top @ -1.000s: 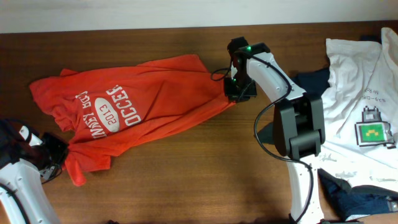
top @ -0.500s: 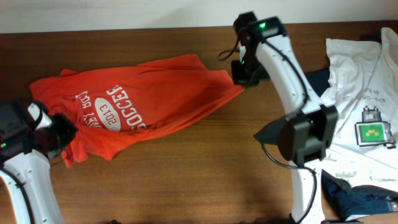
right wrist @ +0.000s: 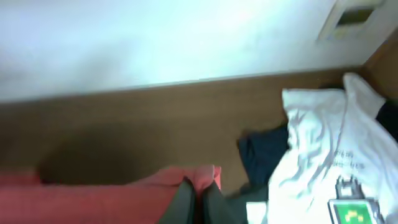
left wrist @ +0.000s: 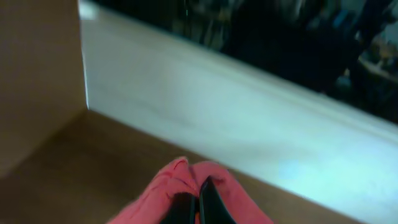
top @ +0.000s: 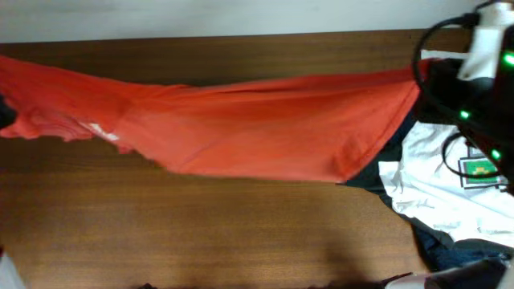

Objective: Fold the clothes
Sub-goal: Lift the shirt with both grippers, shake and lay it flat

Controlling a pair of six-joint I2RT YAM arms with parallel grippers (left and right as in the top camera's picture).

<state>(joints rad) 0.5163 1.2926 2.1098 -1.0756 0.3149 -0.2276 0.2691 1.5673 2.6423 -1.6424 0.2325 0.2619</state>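
Orange-red T-shirt [top: 257, 128], which half a second before had lain bunched on the left half of the table [top: 241, 233] with its white lettering showing, was now pulled into a long band spanning almost the whole overhead view. Its right end reached over the dark navy garment [top: 377, 175] beside the white T-shirt [top: 442, 189]. The left gripper [left wrist: 198, 202] was pinched tight on a bunch of red cloth at the far left, and the right gripper [right wrist: 198, 198], swung well rightward since then, was clamped on the opposite edge.
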